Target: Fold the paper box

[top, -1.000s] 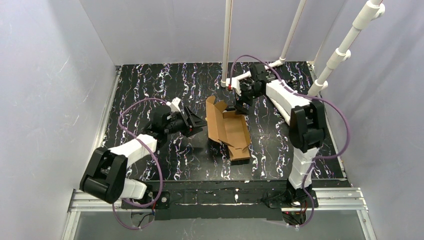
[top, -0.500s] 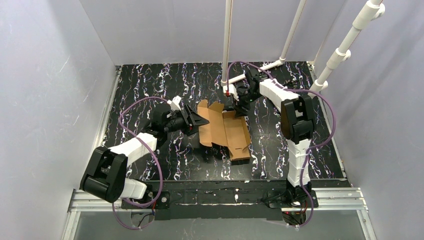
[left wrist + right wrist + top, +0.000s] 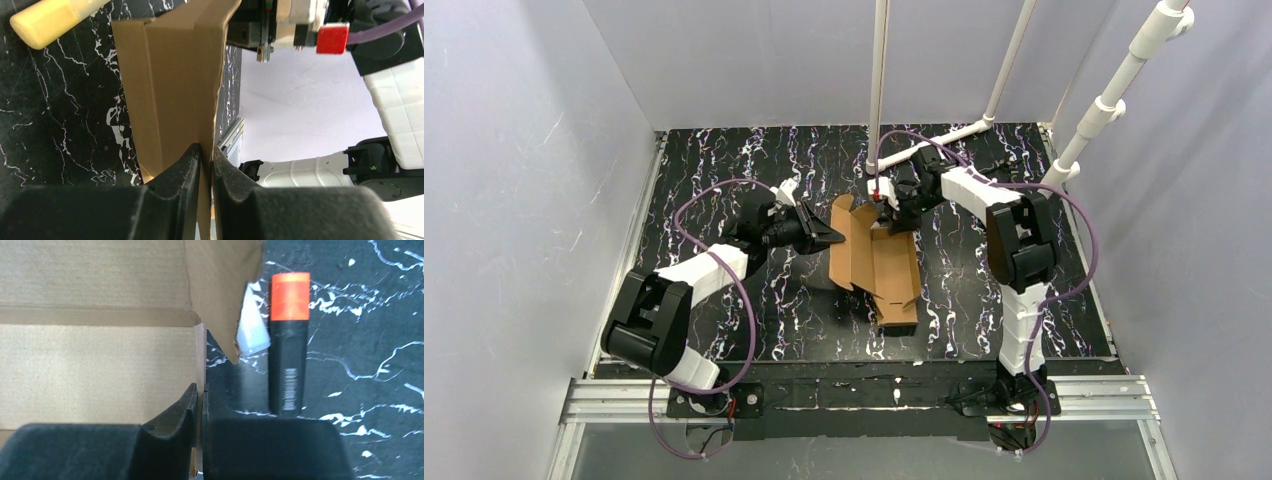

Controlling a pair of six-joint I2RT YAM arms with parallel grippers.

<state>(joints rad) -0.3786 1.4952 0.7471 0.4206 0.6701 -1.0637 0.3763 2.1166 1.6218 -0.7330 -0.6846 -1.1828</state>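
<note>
At the bottom of the top view are the bases of my two arms. Both reach up to the middle of the black marbled table (image 3: 724, 330), where the paper box (image 3: 879, 270) lies open and only half formed. The left gripper (image 3: 832, 238) is at the left side of the box. In its wrist view the fingers are narrow and pinch the edge of a side panel that stands almost upright. The right gripper (image 3: 886, 220) is at the upper end of the box, its fingers nearly together with the edge of a cardboard wall between them.

I judge that the step in hand is raising the walls. The next move probably asks both arms to turn their panels along the creases without dragging the box.

Beyond the box corner lies a black marker with an orange cap (image 3: 289, 340). Its barcode-like print I cannot read. A yellow marker (image 3: 55, 20) shows in the upper left of the left wrist view. The cardboard carries no writing.
</note>
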